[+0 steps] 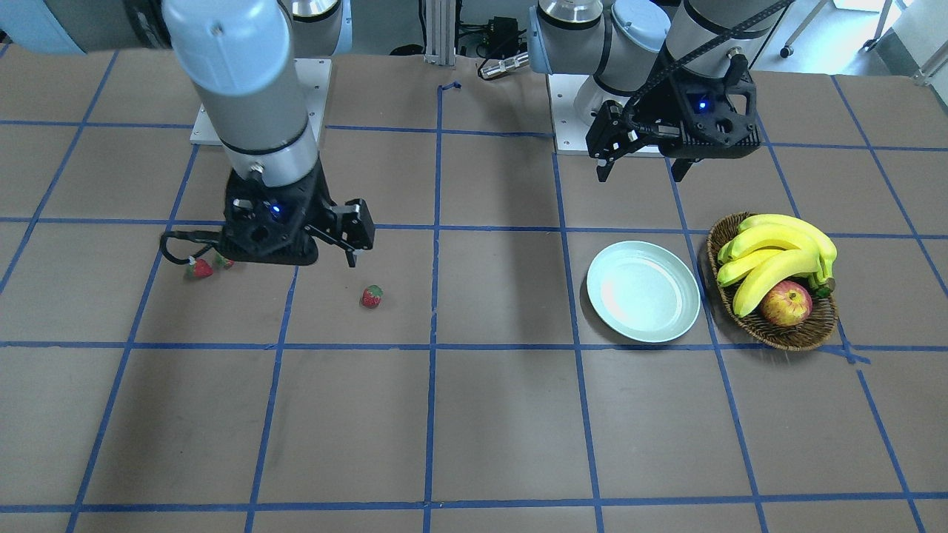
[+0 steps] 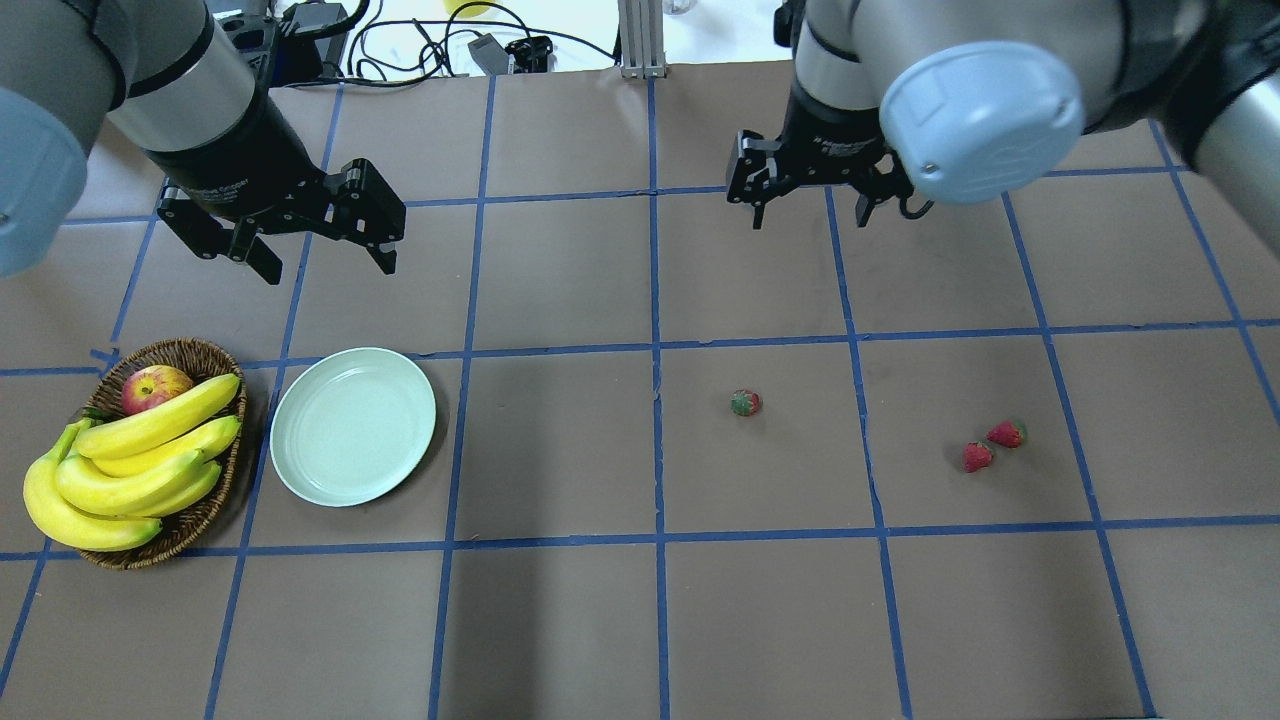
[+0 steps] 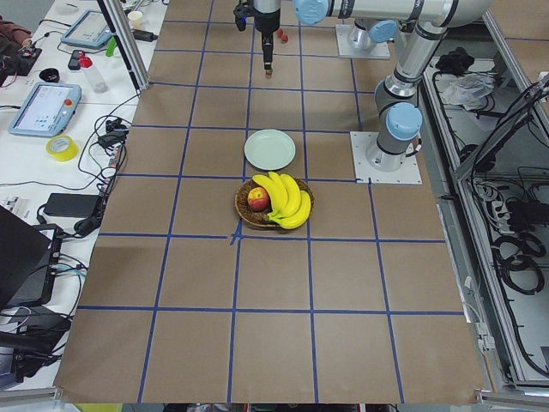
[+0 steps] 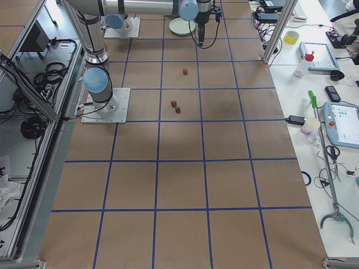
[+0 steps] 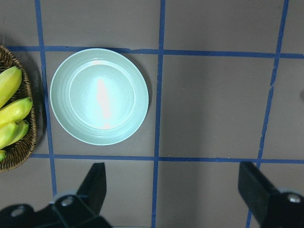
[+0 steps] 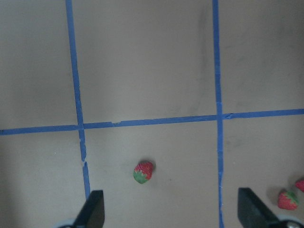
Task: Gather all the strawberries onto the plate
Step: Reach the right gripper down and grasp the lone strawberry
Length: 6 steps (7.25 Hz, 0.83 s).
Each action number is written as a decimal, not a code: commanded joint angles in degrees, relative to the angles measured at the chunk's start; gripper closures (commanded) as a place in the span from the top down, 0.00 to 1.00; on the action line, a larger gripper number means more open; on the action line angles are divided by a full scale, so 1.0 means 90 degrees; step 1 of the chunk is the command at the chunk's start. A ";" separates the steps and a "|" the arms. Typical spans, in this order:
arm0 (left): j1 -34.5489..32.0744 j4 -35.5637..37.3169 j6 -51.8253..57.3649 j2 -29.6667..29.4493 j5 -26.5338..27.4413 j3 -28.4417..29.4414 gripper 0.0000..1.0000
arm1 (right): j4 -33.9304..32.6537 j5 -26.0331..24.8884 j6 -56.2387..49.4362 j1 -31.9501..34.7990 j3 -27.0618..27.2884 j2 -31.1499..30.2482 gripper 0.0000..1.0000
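Three red strawberries lie on the brown table. One (image 2: 745, 403) is alone near the middle, and two (image 2: 977, 457) (image 2: 1006, 434) lie close together further right. The pale mint-green plate (image 2: 353, 426) sits empty at the left. My right gripper (image 2: 810, 220) is open and empty, hovering behind the lone strawberry, which shows in the right wrist view (image 6: 144, 172) between the fingers. My left gripper (image 2: 325, 262) is open and empty, hovering behind the plate, which also shows in the left wrist view (image 5: 99, 96).
A brown wicker basket (image 2: 200, 352) stands just left of the plate. It holds a bunch of bananas (image 2: 140, 460) and a red-yellow apple (image 2: 155, 385). Blue tape lines mark a grid over the table.
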 commanded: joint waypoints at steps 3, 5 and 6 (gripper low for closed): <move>0.0000 0.0016 0.0000 -0.0018 -0.0007 0.0000 1.00 | -0.2712 0.0041 0.0578 0.0191 0.2033 0.0976 1.00; 0.0000 0.0007 0.0000 -0.0018 -0.0007 -0.0010 1.00 | -0.3102 0.0060 0.0597 0.0191 0.2475 0.1154 0.88; -0.0010 0.0007 -0.0010 -0.0028 -0.0007 -0.0010 1.00 | -0.3111 0.0070 0.0607 0.0191 0.2544 0.1164 0.67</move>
